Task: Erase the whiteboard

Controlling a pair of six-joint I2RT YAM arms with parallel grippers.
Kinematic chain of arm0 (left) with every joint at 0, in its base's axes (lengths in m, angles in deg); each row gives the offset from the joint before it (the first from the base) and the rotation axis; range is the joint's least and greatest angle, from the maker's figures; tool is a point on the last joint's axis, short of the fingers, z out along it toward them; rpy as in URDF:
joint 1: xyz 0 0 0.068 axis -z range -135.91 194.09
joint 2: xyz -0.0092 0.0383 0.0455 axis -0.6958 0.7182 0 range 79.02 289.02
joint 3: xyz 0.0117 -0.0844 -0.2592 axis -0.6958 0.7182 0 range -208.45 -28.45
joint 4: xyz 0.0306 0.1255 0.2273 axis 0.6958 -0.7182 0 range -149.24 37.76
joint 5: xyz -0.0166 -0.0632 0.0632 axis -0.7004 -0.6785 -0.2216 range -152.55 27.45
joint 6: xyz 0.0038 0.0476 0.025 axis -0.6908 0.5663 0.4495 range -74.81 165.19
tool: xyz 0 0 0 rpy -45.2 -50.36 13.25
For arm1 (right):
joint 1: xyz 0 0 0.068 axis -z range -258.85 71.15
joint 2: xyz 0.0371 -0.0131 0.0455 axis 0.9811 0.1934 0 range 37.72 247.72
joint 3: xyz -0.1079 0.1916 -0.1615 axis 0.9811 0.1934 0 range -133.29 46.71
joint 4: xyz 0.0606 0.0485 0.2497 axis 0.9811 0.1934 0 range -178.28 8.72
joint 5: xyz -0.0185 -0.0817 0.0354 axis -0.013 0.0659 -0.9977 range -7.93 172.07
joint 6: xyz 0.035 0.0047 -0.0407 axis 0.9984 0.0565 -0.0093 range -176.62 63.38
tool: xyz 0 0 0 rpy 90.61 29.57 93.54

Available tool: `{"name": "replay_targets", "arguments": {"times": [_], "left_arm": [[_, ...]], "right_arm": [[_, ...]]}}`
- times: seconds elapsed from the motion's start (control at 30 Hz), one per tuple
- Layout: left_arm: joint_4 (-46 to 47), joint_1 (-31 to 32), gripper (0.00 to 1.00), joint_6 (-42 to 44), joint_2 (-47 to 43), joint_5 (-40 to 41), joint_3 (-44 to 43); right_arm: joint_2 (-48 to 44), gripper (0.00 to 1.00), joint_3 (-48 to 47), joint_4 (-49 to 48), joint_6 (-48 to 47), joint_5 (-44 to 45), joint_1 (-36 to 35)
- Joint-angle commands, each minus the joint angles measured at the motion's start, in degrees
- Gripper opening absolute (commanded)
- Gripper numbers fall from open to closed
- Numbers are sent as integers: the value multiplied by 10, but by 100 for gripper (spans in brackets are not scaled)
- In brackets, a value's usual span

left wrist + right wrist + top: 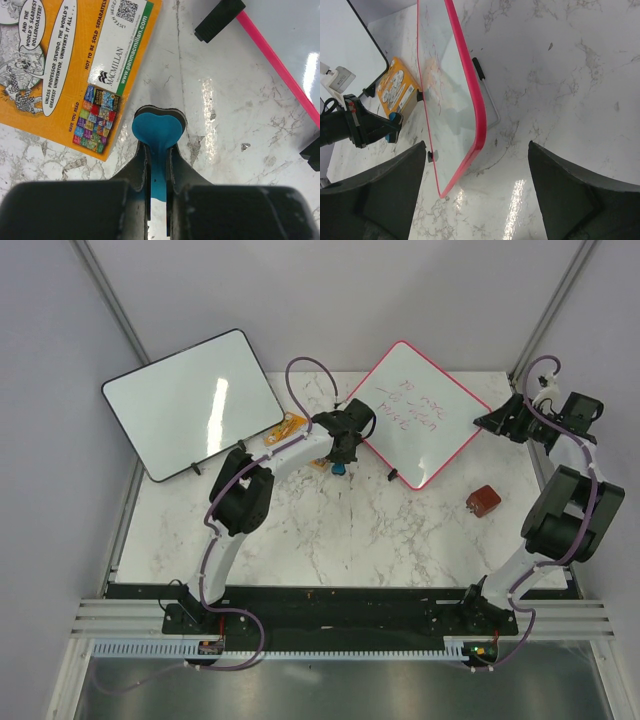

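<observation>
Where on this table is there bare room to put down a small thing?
The widest bare marble lies in the near middle, in front of the pink-framed whiteboard and left of the brown block. Crowded: the far edge, where the orange booklet, the left gripper with its blue tool and the black-framed board sit close to the pink one.

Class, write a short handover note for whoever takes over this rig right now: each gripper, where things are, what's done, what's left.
Left gripper: shut on a blue heart-shaped eraser, just over the table beside the pink-framed whiteboard.
Right gripper: open, holding nothing, at the board's right corner.
Whiteboard: at the back of the table, red handwriting on it.
Done: eraser in hand.
Left: wipe off all the writing; none looks erased yet.
</observation>
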Motion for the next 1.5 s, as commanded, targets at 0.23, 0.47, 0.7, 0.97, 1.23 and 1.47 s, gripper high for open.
{"name": "replay_targets", "arguments": {"times": [0.23, 0.47, 0.7, 0.97, 1.23, 1.47], "left_arm": [[52, 4, 2, 38, -60, -35, 5], [57, 5, 2, 42, -58, -42, 5], [57, 6, 2, 46, -60, -39, 5], [56, 6, 2, 59, -61, -25, -8], [56, 5, 2, 60, -52, -23, -63], [61, 5, 2, 53, -19, -29, -137]], "right_arm": [[36, 87, -11, -55, -12, 8, -80], [43, 81, 0, -92, 17, 21, -93], [40, 68, 2, -92, 9, 21, -97], [41, 48, 8, -73, -8, 26, -93], [64, 29, -6, 20, -108, 14, -94], [88, 13, -25, 114, -213, 22, -84]]}}
